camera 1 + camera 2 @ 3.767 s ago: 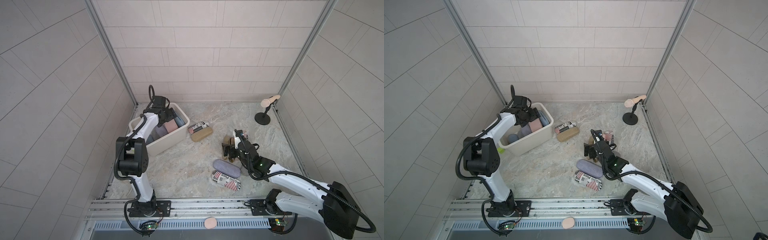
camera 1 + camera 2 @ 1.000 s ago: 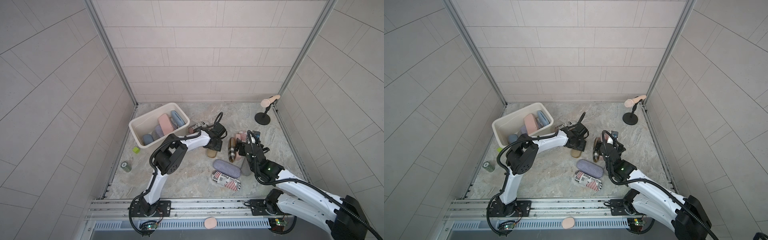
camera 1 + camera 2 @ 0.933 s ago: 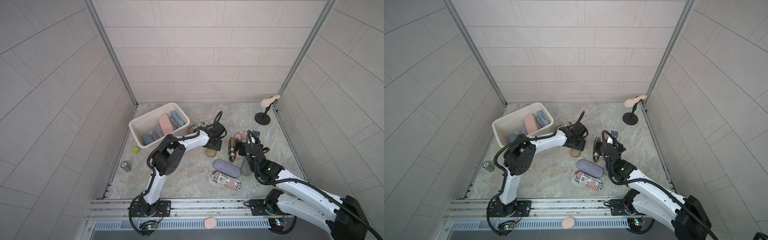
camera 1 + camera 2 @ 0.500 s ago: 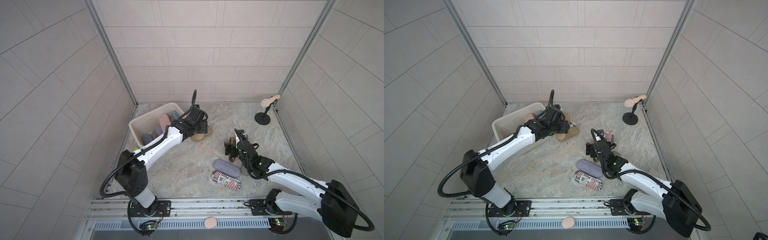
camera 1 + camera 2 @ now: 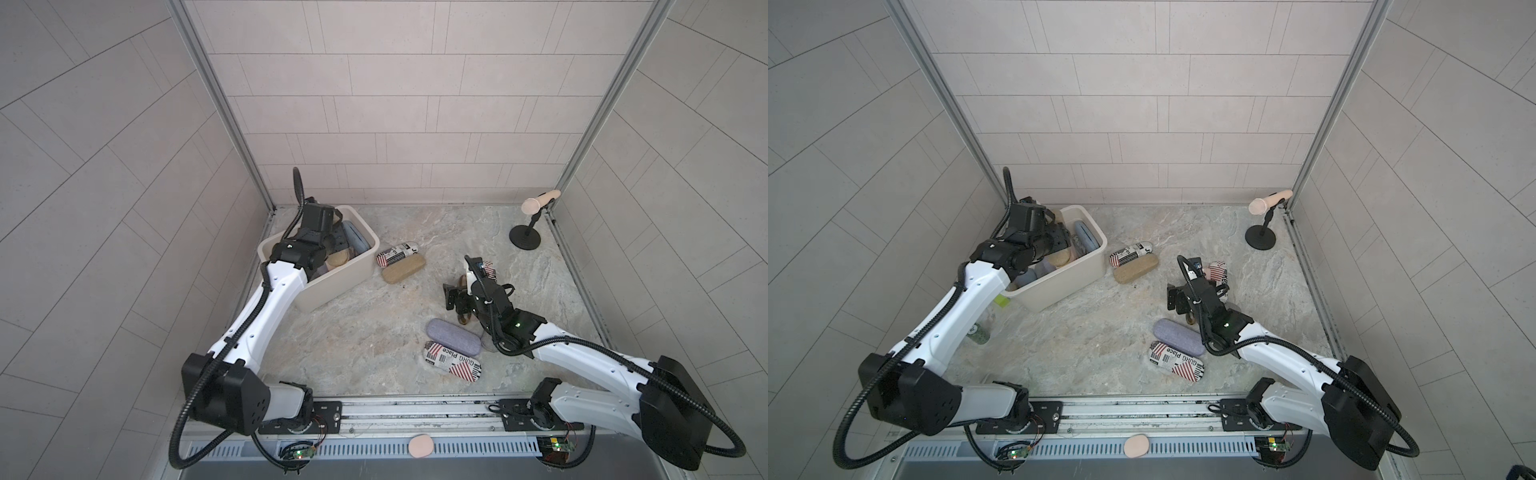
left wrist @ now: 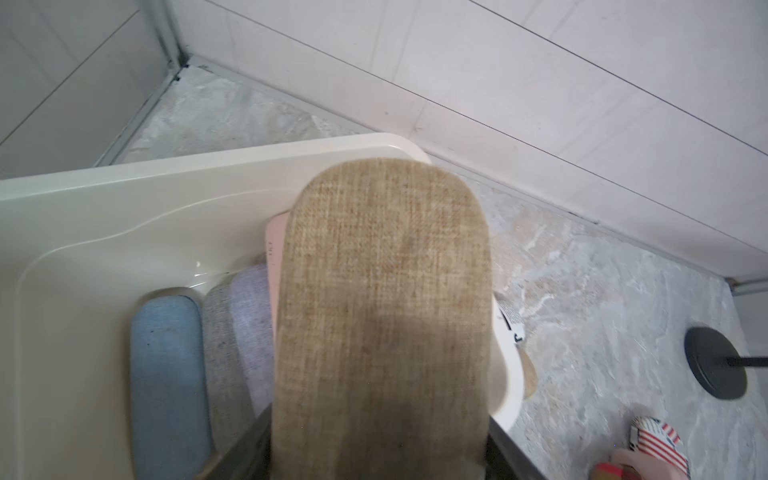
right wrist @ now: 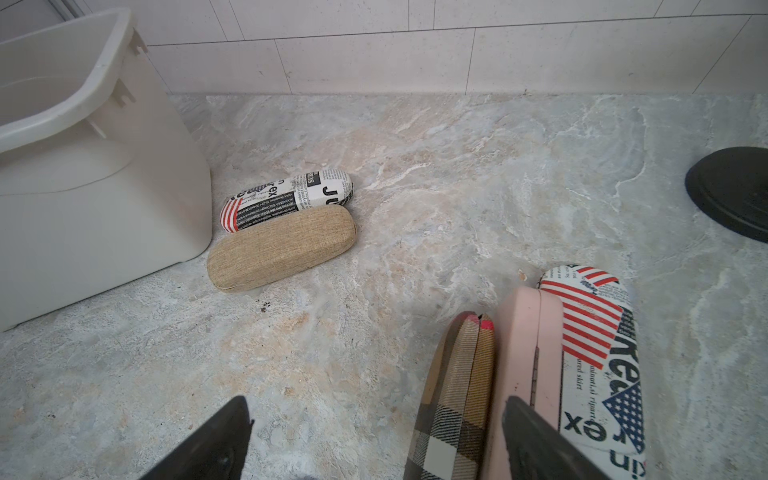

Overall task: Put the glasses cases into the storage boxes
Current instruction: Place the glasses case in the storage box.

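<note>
Glasses cases, tan linen case point(image 6: 382, 311): pinched across its width by the left gripper point(image 6: 378, 440), hanging over the storage bin point(image 6: 166, 174).
- Under it, in the bin: light blue case point(image 6: 166, 374), grey, lilac and pink cases.
- Handling: probably a light, stiff shell, and the woven cover should resist slipping. It is best taken across the narrow width at mid-length.
- Plaid case point(image 7: 457, 395): on the floor, lying against the pink case point(image 7: 519, 353) and the flag-print case point(image 7: 594, 332). The right gripper point(image 7: 376, 401) stands spread around it, not closed.
- Still on the floor: newspaper-print case point(image 5: 397, 255) and a second tan case point(image 5: 403, 269) just beside the bin.
- Change: half a second earlier the left gripper was at the bin's corner; now it is over the inside. The right arm has barely moved.
</note>
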`<state>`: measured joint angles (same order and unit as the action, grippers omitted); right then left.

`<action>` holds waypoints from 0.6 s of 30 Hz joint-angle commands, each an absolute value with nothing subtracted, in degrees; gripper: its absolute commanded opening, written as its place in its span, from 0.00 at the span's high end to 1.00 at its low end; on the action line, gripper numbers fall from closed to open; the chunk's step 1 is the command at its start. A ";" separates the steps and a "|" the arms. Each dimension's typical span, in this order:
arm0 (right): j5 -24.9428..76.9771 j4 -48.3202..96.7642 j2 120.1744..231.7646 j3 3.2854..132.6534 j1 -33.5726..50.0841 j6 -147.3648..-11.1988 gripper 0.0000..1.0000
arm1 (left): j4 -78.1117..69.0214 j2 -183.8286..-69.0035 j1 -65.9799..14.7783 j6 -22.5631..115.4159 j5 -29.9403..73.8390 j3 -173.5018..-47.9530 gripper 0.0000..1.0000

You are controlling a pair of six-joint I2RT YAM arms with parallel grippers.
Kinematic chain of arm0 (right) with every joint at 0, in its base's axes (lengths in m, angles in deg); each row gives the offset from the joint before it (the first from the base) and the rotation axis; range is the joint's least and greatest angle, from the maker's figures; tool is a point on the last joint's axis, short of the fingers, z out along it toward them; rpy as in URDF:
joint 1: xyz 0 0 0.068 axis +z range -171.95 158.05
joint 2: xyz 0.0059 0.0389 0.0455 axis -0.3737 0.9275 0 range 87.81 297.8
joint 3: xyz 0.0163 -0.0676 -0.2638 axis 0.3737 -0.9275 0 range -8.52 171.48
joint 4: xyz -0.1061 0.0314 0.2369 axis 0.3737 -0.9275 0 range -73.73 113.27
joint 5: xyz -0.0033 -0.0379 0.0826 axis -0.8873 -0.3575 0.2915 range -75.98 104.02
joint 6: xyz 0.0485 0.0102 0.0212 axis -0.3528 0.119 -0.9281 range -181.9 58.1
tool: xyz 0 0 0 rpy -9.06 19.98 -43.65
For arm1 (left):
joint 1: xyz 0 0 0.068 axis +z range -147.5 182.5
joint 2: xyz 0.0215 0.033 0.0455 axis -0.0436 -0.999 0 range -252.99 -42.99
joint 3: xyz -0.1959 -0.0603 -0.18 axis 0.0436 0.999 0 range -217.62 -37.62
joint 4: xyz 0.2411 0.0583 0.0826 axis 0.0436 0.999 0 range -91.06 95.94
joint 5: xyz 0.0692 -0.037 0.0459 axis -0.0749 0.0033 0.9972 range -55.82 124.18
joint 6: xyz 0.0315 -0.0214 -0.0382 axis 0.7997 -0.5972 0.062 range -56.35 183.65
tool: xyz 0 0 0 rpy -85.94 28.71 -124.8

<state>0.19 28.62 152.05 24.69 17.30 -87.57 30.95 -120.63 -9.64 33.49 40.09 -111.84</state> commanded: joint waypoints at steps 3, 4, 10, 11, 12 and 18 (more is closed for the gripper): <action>-0.23 28.42 152.23 25.50 17.59 -87.26 0.04 | 30.77 -123.32 -3.74 30.89 38.31 -111.04 0.35; -0.22 28.44 152.28 25.49 17.53 -87.25 0.04 | 30.44 -124.17 -2.60 30.71 37.87 -110.89 0.35; -0.17 28.19 152.07 25.67 17.53 -87.30 0.04 | 23.82 -128.46 3.26 28.67 28.32 -106.98 0.35; -0.21 28.18 152.06 25.66 17.59 -87.30 0.04 | 23.48 -129.08 3.27 28.89 28.29 -106.72 0.34; -0.21 28.19 152.03 25.54 17.57 -87.30 0.04 | 23.46 -129.89 3.31 29.34 28.74 -106.71 0.34; -0.20 28.17 152.23 25.67 17.52 -87.28 0.04 | 26.31 -134.80 4.35 30.88 28.94 -108.77 0.32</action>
